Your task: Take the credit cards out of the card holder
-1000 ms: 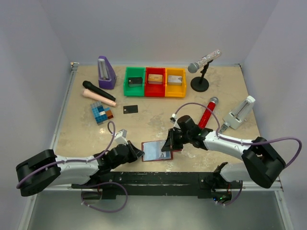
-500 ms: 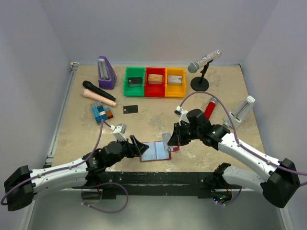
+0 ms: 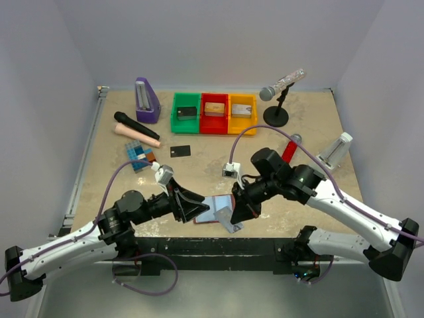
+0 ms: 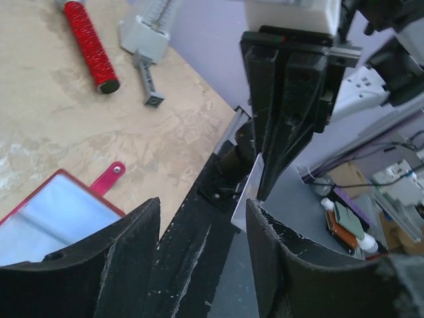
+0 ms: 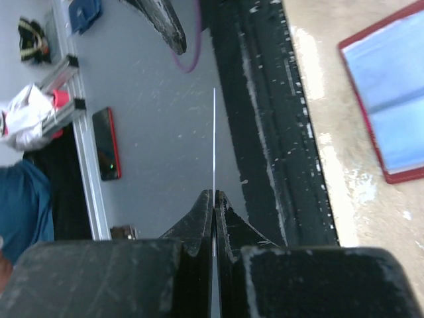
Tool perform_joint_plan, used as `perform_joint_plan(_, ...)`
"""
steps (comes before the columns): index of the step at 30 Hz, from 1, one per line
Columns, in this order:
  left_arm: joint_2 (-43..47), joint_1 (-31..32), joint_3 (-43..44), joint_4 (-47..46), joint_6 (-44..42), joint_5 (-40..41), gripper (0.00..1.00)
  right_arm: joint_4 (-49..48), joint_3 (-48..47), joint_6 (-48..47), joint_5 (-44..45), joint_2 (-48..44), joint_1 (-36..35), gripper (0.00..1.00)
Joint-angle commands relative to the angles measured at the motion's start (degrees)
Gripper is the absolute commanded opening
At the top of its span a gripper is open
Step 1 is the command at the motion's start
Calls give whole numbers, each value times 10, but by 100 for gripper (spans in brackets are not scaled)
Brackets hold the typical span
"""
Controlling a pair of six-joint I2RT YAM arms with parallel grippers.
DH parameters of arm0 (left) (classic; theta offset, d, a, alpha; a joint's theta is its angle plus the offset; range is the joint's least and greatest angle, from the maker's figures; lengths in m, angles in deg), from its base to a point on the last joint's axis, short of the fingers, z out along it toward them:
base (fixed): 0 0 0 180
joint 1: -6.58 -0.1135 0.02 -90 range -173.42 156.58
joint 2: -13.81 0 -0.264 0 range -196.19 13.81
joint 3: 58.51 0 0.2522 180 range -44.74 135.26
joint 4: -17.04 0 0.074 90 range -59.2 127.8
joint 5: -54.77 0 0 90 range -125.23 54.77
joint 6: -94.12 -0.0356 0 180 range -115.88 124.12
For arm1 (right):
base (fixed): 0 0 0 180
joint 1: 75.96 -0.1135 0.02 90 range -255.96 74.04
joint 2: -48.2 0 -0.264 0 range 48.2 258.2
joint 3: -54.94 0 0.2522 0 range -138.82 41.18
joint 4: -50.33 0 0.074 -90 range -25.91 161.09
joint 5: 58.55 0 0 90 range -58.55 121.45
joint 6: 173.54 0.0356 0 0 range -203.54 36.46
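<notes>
Card holder [image 3: 213,209]: spread open on the table [image 3: 199,172] by the near edge, pale pockets facing up, between the two grippers. At its left edge, left gripper [image 3: 197,208], jaws apart, nothing between them. Further back, black credit card [image 3: 180,151], flat on the table. Over the holder's right corner, silvery-grey credit card [image 3: 228,218], tilted, held up off the table, pinched edge-on in the clamped right gripper [image 3: 237,211].

Your holder [image 3: 213,205] lies open at the front edge, dark red, pale pockets up. A silvery card [image 3: 227,216] tilts over its right end, pinched in the right gripper [image 3: 238,209]; a black card [image 3: 180,151] lies flat farther back.
</notes>
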Motion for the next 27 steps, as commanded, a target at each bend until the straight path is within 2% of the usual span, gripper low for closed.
perform_joint_plan(1, -16, -2, 72, 24, -73, -112, 57, 87, -55, -63, -17, 20, -34, 0)
perform_joint_plan(10, -95, -2, 132, 46, -91, -250, 56, 118, -93, -69, -2, 49, -65, 0)
perform_joint_plan(22, -155, -1, 158, 59, -104, -277, 51, 131, -126, -67, 16, 68, -92, 0)
perform_joint_plan(25, -158, -1, 155, 47, -98, -282, 45, 128, -127, -66, 16, 73, -96, 0)
perform_joint_plan(27, -163, -1, 156, 46, -98, -285, 35, 128, -127, -67, 18, 76, -97, 0)
